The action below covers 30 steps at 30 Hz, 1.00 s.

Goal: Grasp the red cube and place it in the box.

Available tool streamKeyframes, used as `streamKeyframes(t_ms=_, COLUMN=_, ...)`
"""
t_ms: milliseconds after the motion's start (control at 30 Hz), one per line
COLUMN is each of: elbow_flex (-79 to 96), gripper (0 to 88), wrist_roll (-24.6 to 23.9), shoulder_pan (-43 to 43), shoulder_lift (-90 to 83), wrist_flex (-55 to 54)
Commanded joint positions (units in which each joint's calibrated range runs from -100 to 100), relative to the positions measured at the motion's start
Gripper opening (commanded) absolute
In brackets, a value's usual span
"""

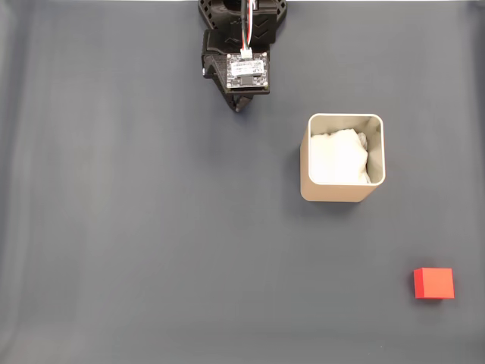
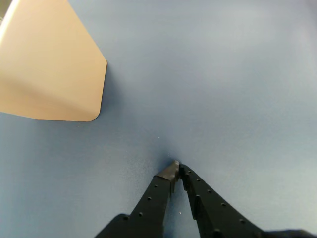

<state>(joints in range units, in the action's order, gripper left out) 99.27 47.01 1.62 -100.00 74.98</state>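
Gripper [image 2: 177,166] empty, fingertips pinched together, apparently just above the mat. Red cube [image 1: 433,283] sits far off toward the fixed view's lower right, beyond the box [image 1: 342,193]. You'll reach diagonally past it.

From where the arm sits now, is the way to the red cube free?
Not straight across, the box is in the way: the cube lies alone on open mat, below and right of the box. Whether the gripper reaches that far is unclear.
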Motion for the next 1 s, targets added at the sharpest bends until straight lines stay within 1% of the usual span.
streamKeyframes(t_ms=0, elbow_flex=0.55, gripper=0.3, wrist_roll=-2.00, shoulder_pan=0.41, shoulder_lift=0.09, wrist_flex=-4.11)
streamKeyframes(t_ms=100, elbow_flex=0.55, gripper=0.3, wrist_roll=-3.71, shoulder_pan=0.41, shoulder_lift=0.09, wrist_flex=-12.81)
streamKeyframes(t_ms=233, elbow_flex=0.55, gripper=0.3, wrist_roll=-4.74, shoulder_pan=0.41, shoulder_lift=0.09, wrist_flex=-21.76)
streamKeyframes(t_ms=467, elbow_flex=-1.46, gripper=0.3, wrist_roll=-4.69, shoulder_pan=0.41, shoulder_lift=3.46, wrist_flex=-32.76)
streamKeyframes(t_ms=600, elbow_flex=-7.29, gripper=0.3, wrist_roll=-4.79, shoulder_pan=0.27, shoulder_lift=8.48, wrist_flex=-35.22)
streamKeyframes(t_ms=967, elbow_flex=-29.81, gripper=0.3, wrist_roll=-6.15, shoulder_pan=-1.44, shoulder_lift=25.62, wrist_flex=-35.14)
